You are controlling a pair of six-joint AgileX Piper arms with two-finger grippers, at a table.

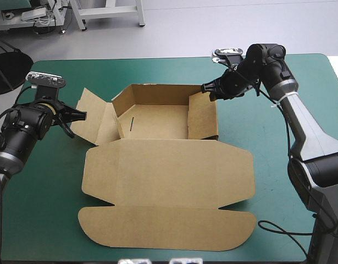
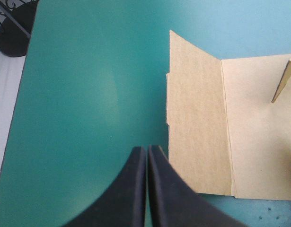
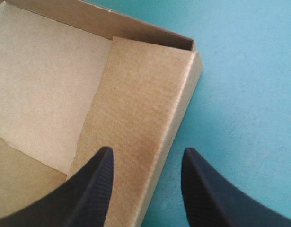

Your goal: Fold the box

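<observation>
Left fingers (image 2: pixel 140 163) pressed together, over bare teal-green counter (image 2: pixel 88 94), just beside the box's (image 1: pixel 169 165) splayed left flap (image 2: pixel 197 118). Right fingers (image 3: pixel 99 184) spread apart, straddling the raised right wall (image 3: pixel 140 109); contact unclear, possibly not touching. Box sits mid-counter: tray at the far side with back and right walls up, lid (image 1: pixel 169 223) flat toward the near edge.

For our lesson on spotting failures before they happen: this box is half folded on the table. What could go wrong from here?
1. The left gripper is shut beside the left flap, which is splayed outward; pushing at its edge may slide the box rather than raise the flap.
2. The right gripper is open over the right wall, not gripping it; that wall might spring outward.
</observation>
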